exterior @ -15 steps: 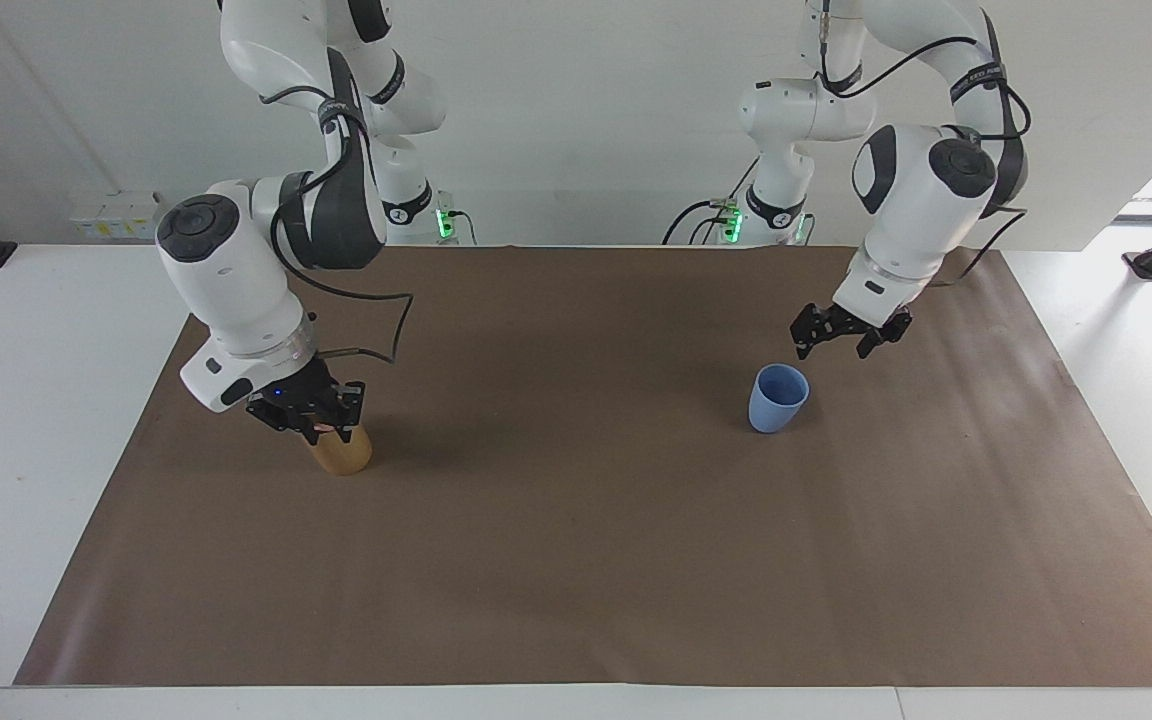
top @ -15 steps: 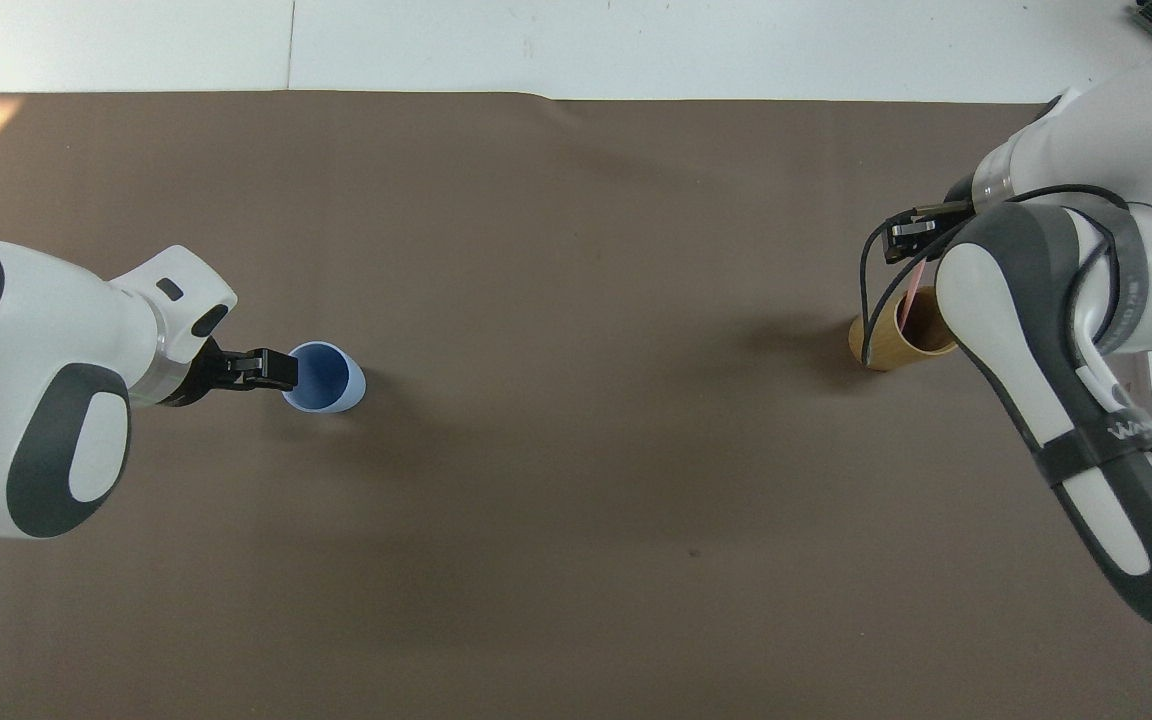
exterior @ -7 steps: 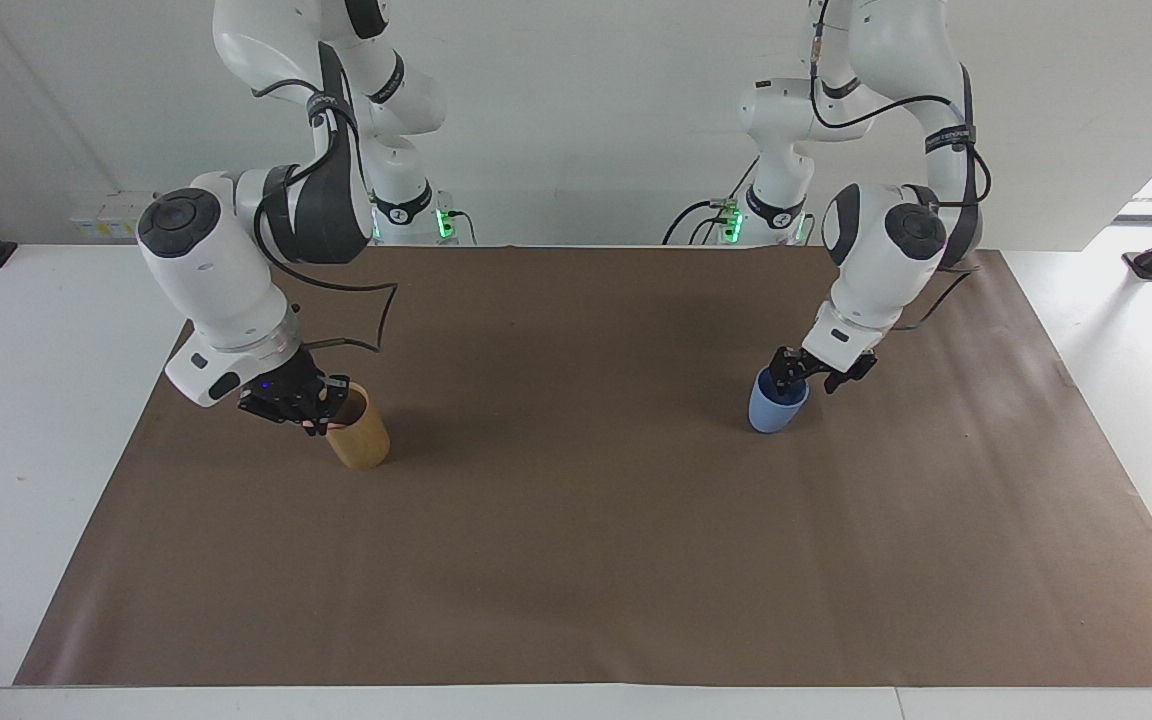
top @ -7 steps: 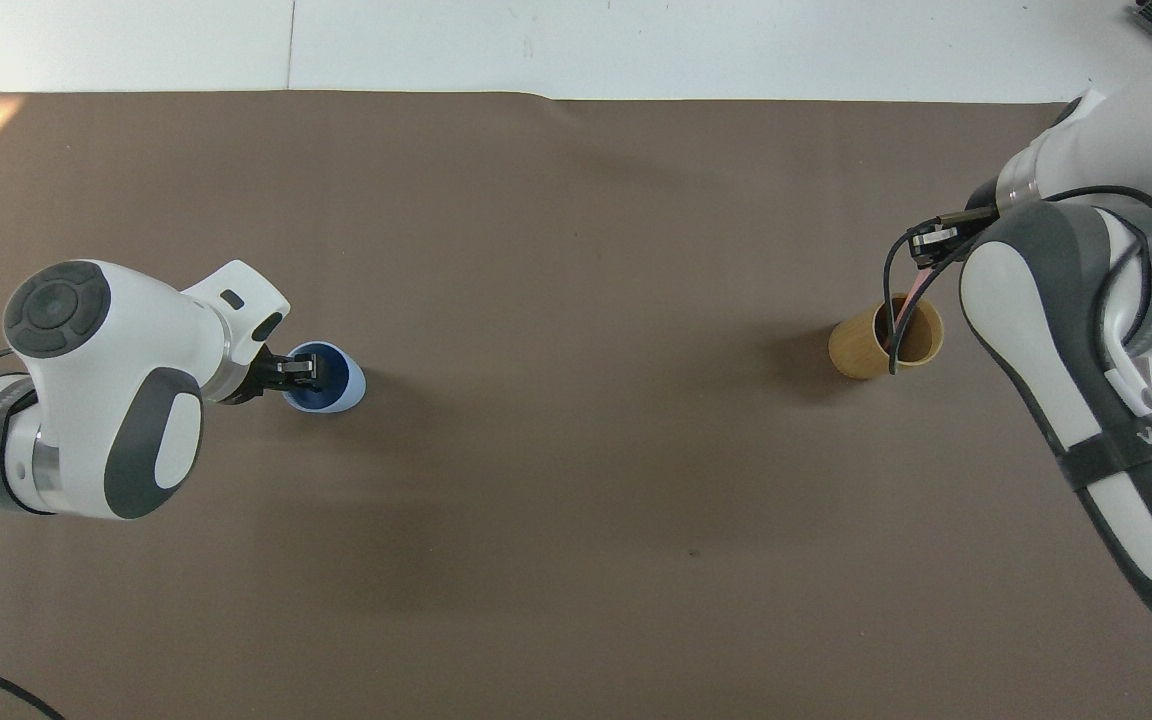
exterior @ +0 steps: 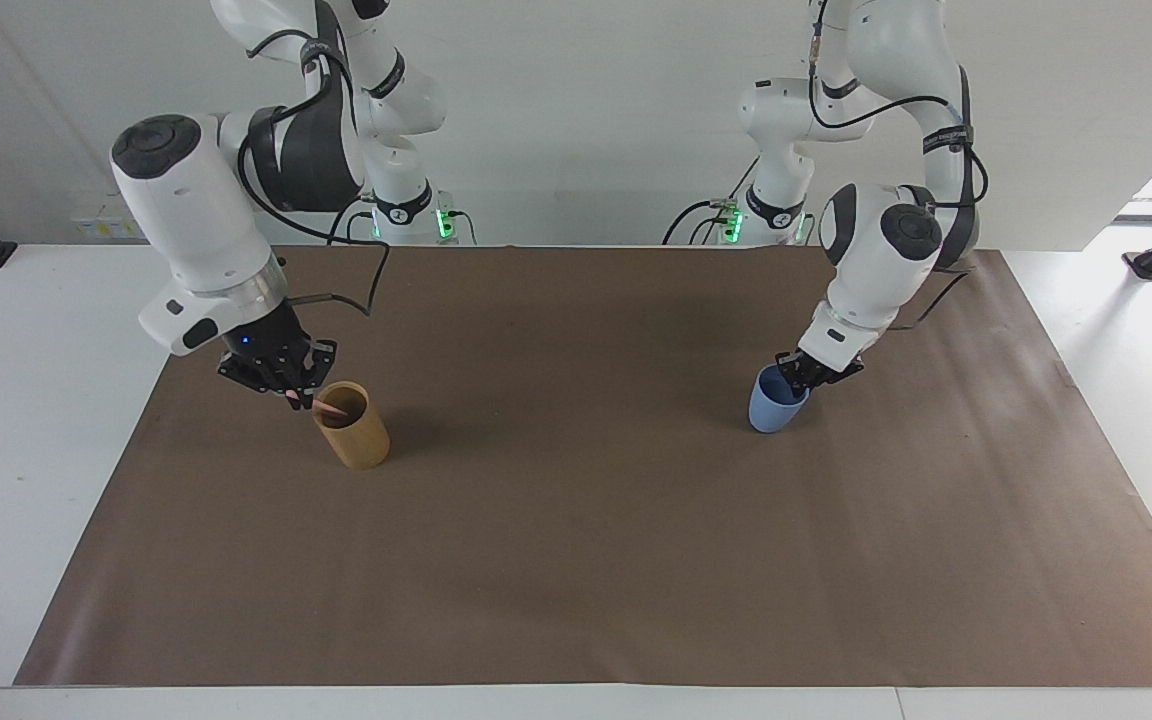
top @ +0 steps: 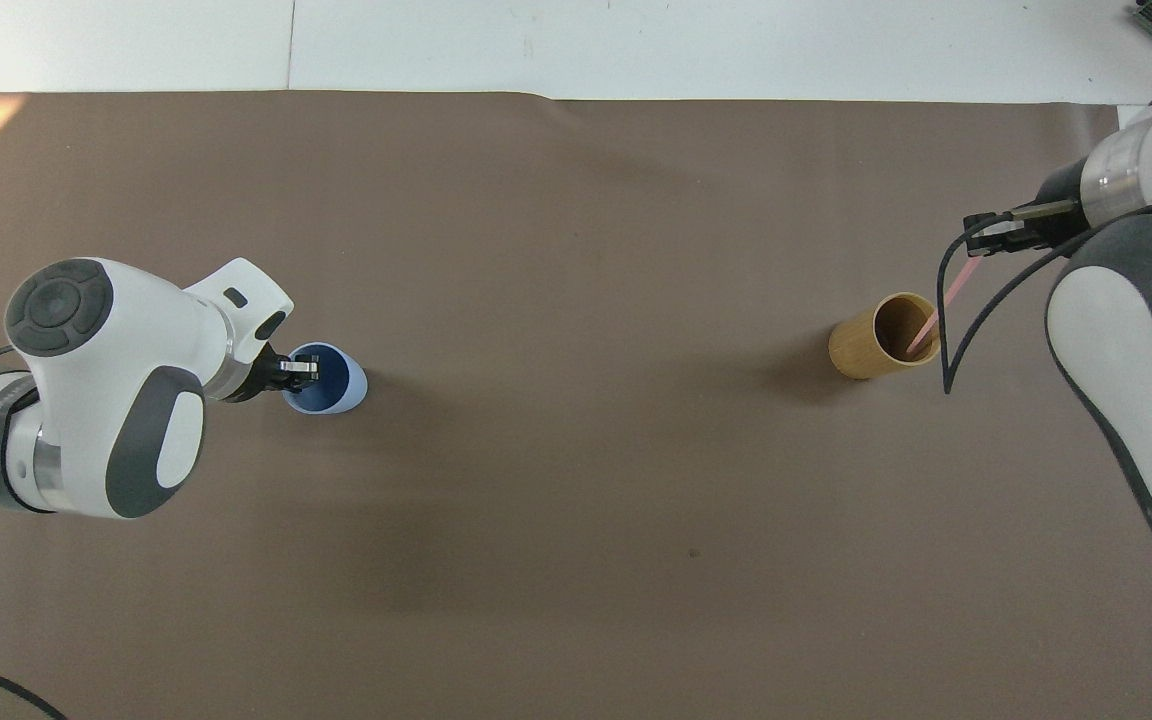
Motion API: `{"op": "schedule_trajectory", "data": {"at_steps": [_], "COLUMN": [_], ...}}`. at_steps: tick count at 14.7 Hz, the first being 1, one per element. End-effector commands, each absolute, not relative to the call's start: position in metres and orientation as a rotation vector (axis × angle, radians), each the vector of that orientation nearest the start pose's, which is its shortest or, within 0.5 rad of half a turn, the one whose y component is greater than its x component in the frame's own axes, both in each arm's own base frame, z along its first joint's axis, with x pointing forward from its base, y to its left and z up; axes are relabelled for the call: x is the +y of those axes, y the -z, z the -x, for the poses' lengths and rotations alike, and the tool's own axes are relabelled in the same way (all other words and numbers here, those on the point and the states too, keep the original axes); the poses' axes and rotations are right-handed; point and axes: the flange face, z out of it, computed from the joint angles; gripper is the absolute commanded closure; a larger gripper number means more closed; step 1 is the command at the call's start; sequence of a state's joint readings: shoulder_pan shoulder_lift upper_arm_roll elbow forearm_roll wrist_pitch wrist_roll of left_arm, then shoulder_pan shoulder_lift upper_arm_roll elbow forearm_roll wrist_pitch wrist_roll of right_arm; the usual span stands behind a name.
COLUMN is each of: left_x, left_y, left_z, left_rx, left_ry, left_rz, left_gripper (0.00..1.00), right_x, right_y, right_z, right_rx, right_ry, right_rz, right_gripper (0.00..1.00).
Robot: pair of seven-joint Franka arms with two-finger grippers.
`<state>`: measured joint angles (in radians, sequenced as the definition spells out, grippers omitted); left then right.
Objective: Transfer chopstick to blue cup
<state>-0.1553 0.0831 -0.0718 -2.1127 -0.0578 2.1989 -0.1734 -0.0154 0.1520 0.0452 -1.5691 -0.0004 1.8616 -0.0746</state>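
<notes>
The blue cup (exterior: 770,411) stands on the brown mat toward the left arm's end; it also shows in the overhead view (top: 338,386). My left gripper (exterior: 804,371) sits low on the cup's rim on the side nearer the robots, shut on it (top: 298,369). A pale-pink chopstick (exterior: 329,408) slants up out of the tan bamboo holder (exterior: 357,437) toward the right arm's end. My right gripper (exterior: 288,389) is shut on its upper end, well above the holder's rim. In the overhead view the chopstick (top: 944,303) runs from the holder (top: 861,347) up to the gripper (top: 986,240).
A brown mat (exterior: 576,560) covers most of the white table (exterior: 26,420). A black cable loops from the right arm's wrist beside the holder (top: 948,330).
My right gripper has risen, drawing the chopstick partly out of the holder, which shifted a little toward the table's middle. My left gripper came down onto the blue cup's rim and closed.
</notes>
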Motion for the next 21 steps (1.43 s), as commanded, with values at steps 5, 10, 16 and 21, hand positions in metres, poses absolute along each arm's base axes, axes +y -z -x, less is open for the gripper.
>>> {"op": "schedule_trajectory", "data": {"at_steps": [5, 10, 16, 21], "left_x": [-0.227, -0.360, -0.436, -0.461], "left_y": [-0.472, -0.473, -0.428, -0.403], "left_z": [-0.547, -0.540, -0.518, -0.519], "left_rx": [0.064, -0.003, 0.053, 0.034], "left_ry": [-0.002, 0.051, 0.022, 0.023], "left_rz": [3.089, 3.149, 3.178, 3.184], "left_gripper": [1.00, 1.00, 1.00, 1.00], "right_x": [0.014, 0.011, 0.012, 0.023], "right_y": [-0.613, -0.608, -0.609, -0.610], "right_z": [-0.589, -0.593, -0.593, -0.592], "right_rx": [-0.121, -0.049, -0.050, -0.017], "right_ry": [0.303, 0.375, 0.378, 0.368], "right_rz": [3.130, 3.121, 3.122, 3.119], "right_gripper": [1.00, 1.00, 1.00, 1.00]}}
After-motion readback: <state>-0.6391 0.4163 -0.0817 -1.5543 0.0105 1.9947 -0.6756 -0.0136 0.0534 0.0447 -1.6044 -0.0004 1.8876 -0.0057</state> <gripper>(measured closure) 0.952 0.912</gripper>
